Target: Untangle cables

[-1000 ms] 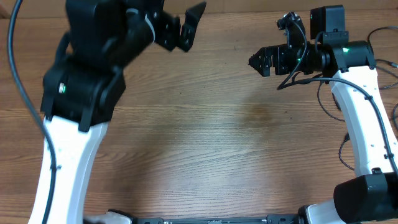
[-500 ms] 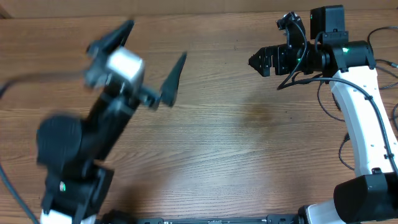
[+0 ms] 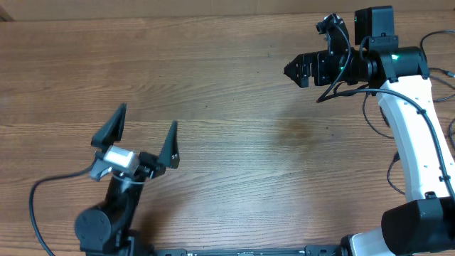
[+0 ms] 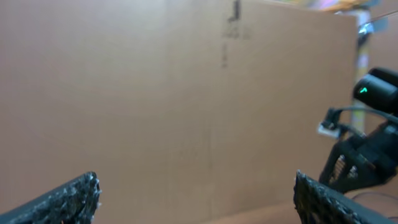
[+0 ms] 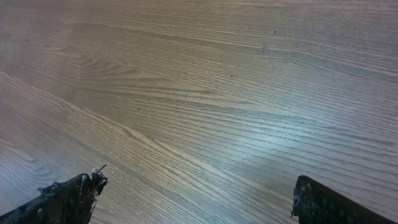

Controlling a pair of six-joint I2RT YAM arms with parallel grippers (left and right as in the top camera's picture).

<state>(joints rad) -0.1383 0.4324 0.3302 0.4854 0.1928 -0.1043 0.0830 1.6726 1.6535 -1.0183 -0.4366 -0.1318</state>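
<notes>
Thin black cords (image 3: 442,74) show at the table's far right edge, beyond the right arm; I see no plugs on them. My left gripper (image 3: 144,135) is open and empty at the near left, tilted up. In the left wrist view its fingers (image 4: 195,186) frame a brown cardboard wall (image 4: 155,93). My right gripper (image 3: 294,70) hovers over the far right of the table. In the right wrist view its fingers (image 5: 199,183) are wide apart over bare wood, with nothing between them. A black cord runs near each gripper.
The wooden table (image 3: 234,142) fills the overhead view. The cardboard wall stands along its far edge (image 3: 213,8). The right arm (image 4: 370,146) shows at the right of the left wrist view. The left arm's black wire (image 3: 35,199) loops at the near left.
My left arm has swung from the far left corner down to the near left, its gripper staying open. The right arm has not moved.
</notes>
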